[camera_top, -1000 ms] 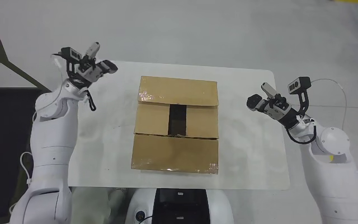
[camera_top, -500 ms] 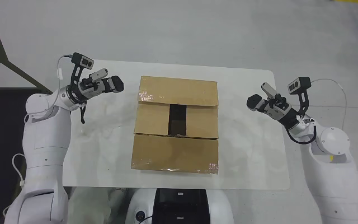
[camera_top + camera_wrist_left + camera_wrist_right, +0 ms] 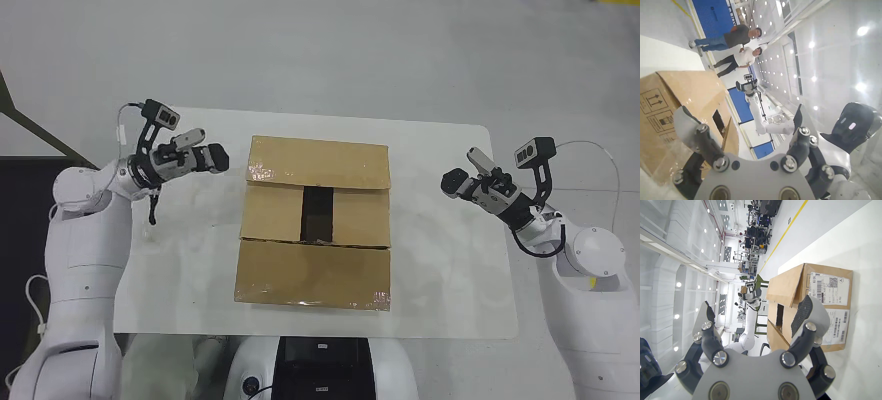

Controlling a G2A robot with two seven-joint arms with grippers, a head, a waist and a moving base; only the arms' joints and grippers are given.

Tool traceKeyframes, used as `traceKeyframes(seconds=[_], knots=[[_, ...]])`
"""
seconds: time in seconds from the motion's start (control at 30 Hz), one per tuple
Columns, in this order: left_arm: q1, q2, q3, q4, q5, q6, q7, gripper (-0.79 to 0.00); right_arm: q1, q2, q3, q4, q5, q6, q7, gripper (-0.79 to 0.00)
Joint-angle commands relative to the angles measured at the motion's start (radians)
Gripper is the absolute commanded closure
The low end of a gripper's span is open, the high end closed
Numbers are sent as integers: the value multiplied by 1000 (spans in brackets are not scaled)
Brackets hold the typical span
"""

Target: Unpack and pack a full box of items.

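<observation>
Left gripper (image 3: 205, 158) is swinging in closer to the cardboard box (image 3: 315, 222) than a second ago. It's now hovering at about 10 o'clock of it, near the far corner, fingers spread wide and holding nothing. We're seeing the right gripper (image 3: 455, 183) staying put at 3 o'clock, apart from the box, also wide and empty. Box is sitting mid table (image 3: 450, 290), top flaps (image 3: 300, 275) folded over and blocking the inside except a dark slot (image 3: 319, 213). Shipping labels (image 3: 829, 289) are facing the right gripper.
</observation>
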Motion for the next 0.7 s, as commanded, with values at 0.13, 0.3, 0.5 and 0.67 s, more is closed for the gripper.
traceKeyframes(seconds=[0.13, 0.3, 0.5, 0.67], knots=[[40, 5, 36, -77, 4, 44, -63, -785, 0, 0, 0, 0, 0, 0, 0, -785], [58, 6, 78, -117, -8, 74, -109, -785, 0, 0, 0, 0, 0, 0, 0, -785], [59, 7, 124, -120, 20, 77, -108, -785, 0, 0, 0, 0, 0, 0, 0, -785], [51, 10, 147, -93, 34, 87, -108, -785, 0, 0, 0, 0, 0, 0, 0, -785]])
